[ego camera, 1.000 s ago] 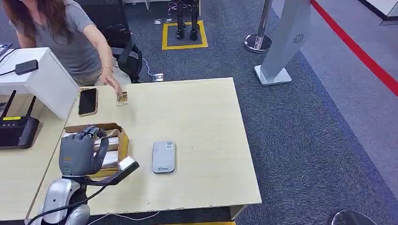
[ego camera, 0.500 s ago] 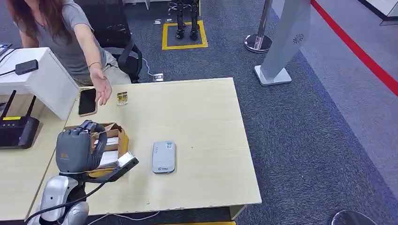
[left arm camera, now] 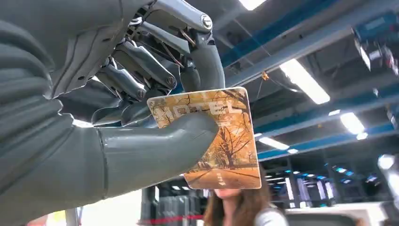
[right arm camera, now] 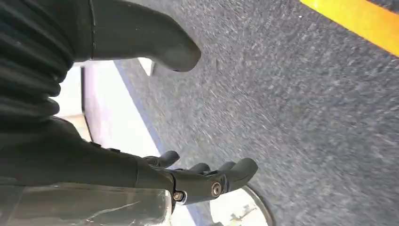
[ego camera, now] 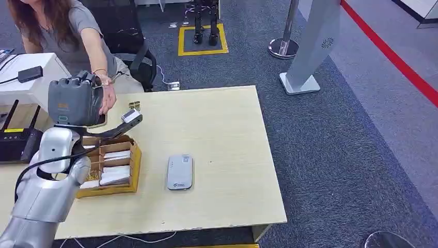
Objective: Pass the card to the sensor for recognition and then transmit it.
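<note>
My left hand (ego camera: 75, 101) is raised over the table's back left corner. In the left wrist view it pinches an orange hotel card (left arm camera: 221, 141) between its thumb (left arm camera: 155, 150) and fingers. A person's outstretched hand (ego camera: 107, 98) is right beside my left hand. The grey card sensor (ego camera: 180, 172) lies flat mid-table, well forward of that hand. A second card (ego camera: 134, 105) lies on the table near the back edge. My right hand (right arm camera: 155, 172) hangs over the carpet, fingers apart and holding nothing.
A wooden card box (ego camera: 133, 165) with several white cards sits left of the sensor. A black router (ego camera: 18, 142) and a white box (ego camera: 31, 67) stand on the left desk. The person (ego camera: 62, 36) sits behind the table, a black chair (ego camera: 139, 62) beside them.
My left hand has risen from the card box toward the back left with the card. The person's hand left the table card and lifted up beside my hand.
</note>
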Motion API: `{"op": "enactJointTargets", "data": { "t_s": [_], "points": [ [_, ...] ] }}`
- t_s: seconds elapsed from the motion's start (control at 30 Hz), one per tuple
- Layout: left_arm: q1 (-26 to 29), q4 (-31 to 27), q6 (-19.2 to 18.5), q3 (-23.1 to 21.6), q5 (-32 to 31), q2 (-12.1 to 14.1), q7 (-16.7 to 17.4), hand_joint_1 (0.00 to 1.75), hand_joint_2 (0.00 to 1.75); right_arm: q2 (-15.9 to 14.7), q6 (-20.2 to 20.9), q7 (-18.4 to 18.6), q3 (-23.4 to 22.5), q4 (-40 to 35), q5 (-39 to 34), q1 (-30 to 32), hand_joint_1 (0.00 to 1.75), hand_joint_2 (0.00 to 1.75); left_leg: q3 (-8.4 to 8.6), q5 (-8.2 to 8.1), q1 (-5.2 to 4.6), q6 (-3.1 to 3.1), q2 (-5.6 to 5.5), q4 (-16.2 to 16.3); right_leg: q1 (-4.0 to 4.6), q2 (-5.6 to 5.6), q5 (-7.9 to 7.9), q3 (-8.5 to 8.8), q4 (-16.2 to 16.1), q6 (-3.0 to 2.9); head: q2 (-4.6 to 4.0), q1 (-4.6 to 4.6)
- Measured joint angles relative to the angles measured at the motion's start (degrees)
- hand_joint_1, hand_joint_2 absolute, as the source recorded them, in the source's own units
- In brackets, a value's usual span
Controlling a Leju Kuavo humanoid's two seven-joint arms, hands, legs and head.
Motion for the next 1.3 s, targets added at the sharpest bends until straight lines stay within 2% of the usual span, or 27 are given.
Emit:
{"op": "enactJointTargets", "data": {
  "t_s": [0.13, 0.23, 0.53, 0.6, 0.97, 1.23, 1.3],
  "points": [
    [-4.2, 8.0, 0.3, -1.8, -1.8, 0.0, -0.3, 1.75, 1.75, 0.3, 0.5, 0.1, 0.7, 0.0, 0.2, -0.3, 0.00, 1.75, -0.06, 0.00, 0.00, 0.00, 0.00, 0.0, 0.00, 0.00, 0.00, -0.04, 0.0, 0.00, 0.00, 0.02],
    [-5.9, 11.3, 0.6, -2.3, -2.0, 0.0, -0.3, 1.75, 1.75, 0.3, 0.7, 0.1, 1.1, 0.0, 0.2, -0.4, 0.00, 1.75, -0.11, 0.00, 0.00, 0.00, 0.01, 0.0, 0.00, 0.03, 0.00, -0.11, 0.0, 0.00, 0.00, 0.02],
    [-8.4, 15.3, 0.9, -3.3, -2.1, -0.1, -0.4, 1.75, 1.75, 0.4, 0.7, 0.1, 1.4, 0.0, 0.8, -0.4, 0.00, 1.75, -0.20, 0.00, 0.00, 0.00, 0.00, 0.0, 0.00, 0.03, 0.00, -0.19, 0.0, 0.00, 0.00, 0.02],
    [-8.6, 15.5, 0.9, -3.5, -2.2, -0.1, -0.4, 0.00, 1.75, 0.4, 0.6, 0.1, 1.4, 0.0, 0.9, -0.4, 0.00, 1.75, -0.21, 0.00, 0.00, 0.00, -0.01, 0.0, 0.00, 0.02, 0.00, -0.19, 0.0, 0.00, 0.00, 0.02],
    [-8.6, 14.9, 2.6, -3.6, -2.7, 0.0, 0.3, 0.00, 1.75, 0.4, 0.6, -0.2, 1.4, 0.0, 1.1, -0.4, 0.00, 1.75, -0.24, 0.00, 0.00, 0.00, -0.01, 0.0, 0.00, 0.02, 0.00, -0.19, 0.0, 0.00, 0.00, 0.02],
    [-7.4, 9.3, 5.1, -3.5, 1.8, 2.1, -1.0, 0.00, 1.75, 0.4, 0.4, -0.2, 1.3, 0.0, 0.8, 0.0, 0.00, 1.75, -0.27, 0.00, 0.00, 0.00, -0.02, 0.0, 0.00, 0.01, 0.00, -0.20, 0.0, 0.01, 0.00, 0.00],
    [-6.4, 7.5, 6.2, -2.9, 5.5, 2.8, -2.7, 0.00, 1.75, 0.3, 0.3, -0.2, 1.2, 0.0, 0.7, 0.2, 0.00, 1.75, -0.28, 0.00, 0.00, 0.00, -0.02, 0.0, 0.00, 0.01, 0.00, -0.20, 0.0, 0.01, 0.00, 0.02]
  ]
}}
